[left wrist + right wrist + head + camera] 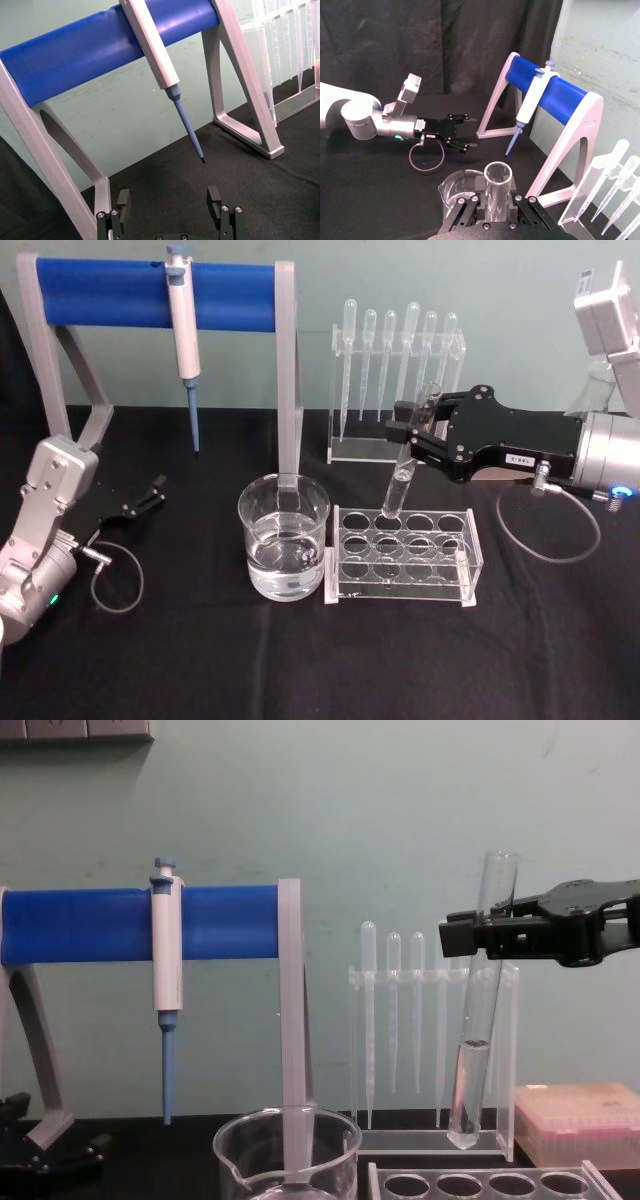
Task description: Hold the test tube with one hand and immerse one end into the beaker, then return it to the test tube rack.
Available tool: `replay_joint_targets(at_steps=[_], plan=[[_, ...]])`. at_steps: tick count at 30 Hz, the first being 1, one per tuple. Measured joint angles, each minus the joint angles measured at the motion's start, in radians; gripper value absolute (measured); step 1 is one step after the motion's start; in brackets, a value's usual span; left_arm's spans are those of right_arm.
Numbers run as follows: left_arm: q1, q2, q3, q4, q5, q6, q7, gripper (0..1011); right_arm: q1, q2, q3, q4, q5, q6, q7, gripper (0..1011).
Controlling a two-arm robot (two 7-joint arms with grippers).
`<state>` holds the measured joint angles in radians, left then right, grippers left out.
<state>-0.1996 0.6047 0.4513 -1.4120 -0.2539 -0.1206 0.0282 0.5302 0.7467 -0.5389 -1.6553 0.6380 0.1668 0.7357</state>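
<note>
The test tube (398, 490) hangs tilted over the far row of the clear tube rack (400, 582), with its rounded end low and its open rim leaning to the far right. The right gripper (418, 432) is clamped on its upper part, one finger on each side of the glass. Some liquid seems to sit in the tube's lower part.

The tube is probably light, stiff, smooth and brittle. A firm but gentle pinch high on the tube therefore looks right, leaving the lower end free to enter a hole.

The beaker (283, 540), partly filled, stands just left of the rack, almost touching it. Its rim and the rack's top plate are the edges most likely to knock the glass. The pipette stand (400, 370) is close behind, and the micropipette (183, 330) hangs on the blue holder (110, 295) at the far left. The left gripper (155, 490) is parked at the left with its fingers apart.
</note>
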Motion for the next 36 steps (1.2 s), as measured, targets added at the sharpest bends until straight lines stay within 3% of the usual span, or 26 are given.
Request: replay_joint_targets(at_steps=[36], plan=[[0.0, 0.0, 0.0, 0.0, 0.0, 0.0, 0.0, 1000, 0.0, 0.0, 0.002, 0.0, -0.001, 0.0, 0.0, 224]])
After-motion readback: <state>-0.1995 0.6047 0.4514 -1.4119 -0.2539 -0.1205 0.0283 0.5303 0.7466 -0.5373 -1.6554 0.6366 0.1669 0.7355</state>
